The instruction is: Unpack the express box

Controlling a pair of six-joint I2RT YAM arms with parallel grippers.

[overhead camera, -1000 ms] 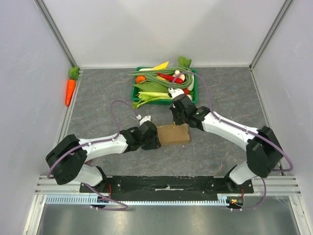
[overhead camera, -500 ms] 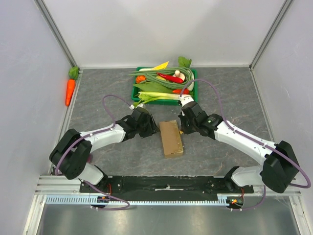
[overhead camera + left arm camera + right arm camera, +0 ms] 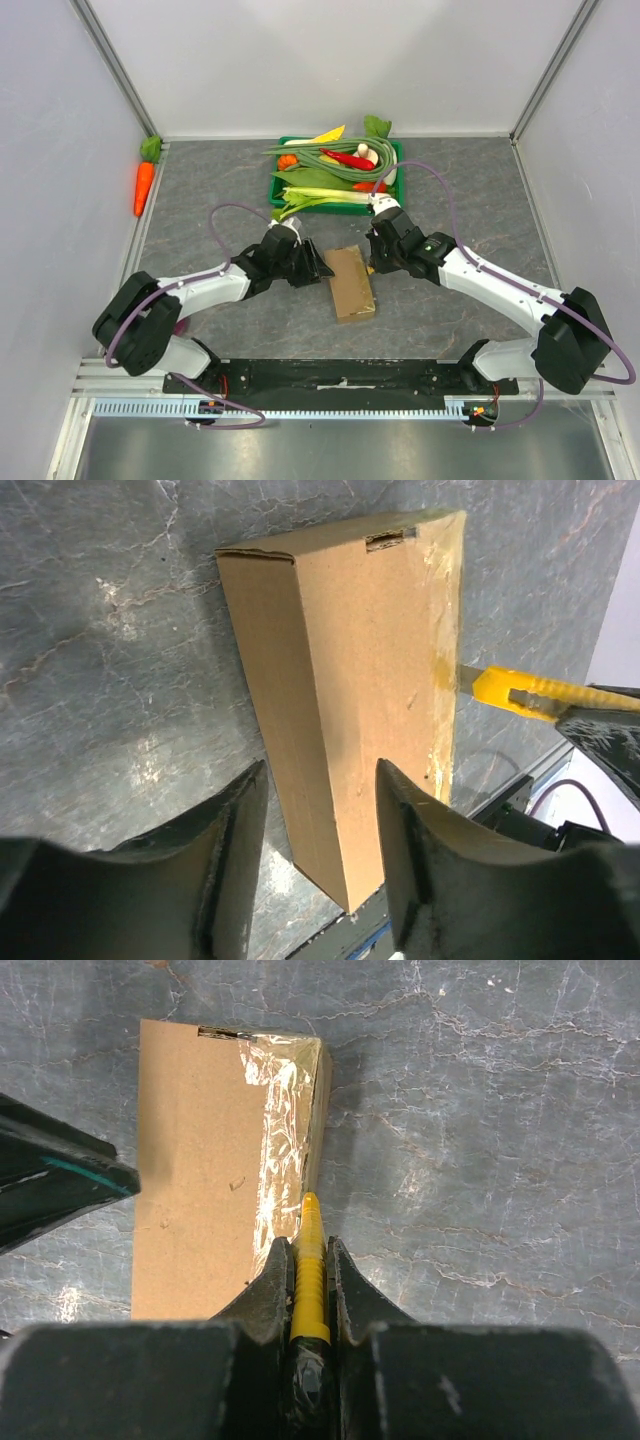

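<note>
Seen from the top camera, the express box (image 3: pixel 350 283), a small plain brown rectangular cardboard carton, lies flat on the grey marbled table (image 3: pixel 200 200) between the 2 arms. It sits near the green plastic tray of vegetables (image 3: pixel 283 141) but apart from it. The left gripper (image 3: pixel 312 268) is just beside the box's left side and the right gripper (image 3: pixel 371 263) is at its right. An orange toy carrot (image 3: pixel 144 185) lies by the left wall, and plain white panels on metal posts close in the 3 sides. In the left wrist view the dark fingers (image 3: pixel 235 820) stand apart over one end of the carton with nothing clamped between them. They are probably placed there to steady it. In the right wrist view the jaws are pinched tight on a slim yellow utility knife (image 3: pixel 311 1260), which points forward along the carton's side. Its tip seems to meet the strip of shiny clear tape (image 3: pixel 285 1110) on that edge, which looks like the position for slitting the seal. The table here is bare stone-patterned grey with pale veins.
</note>
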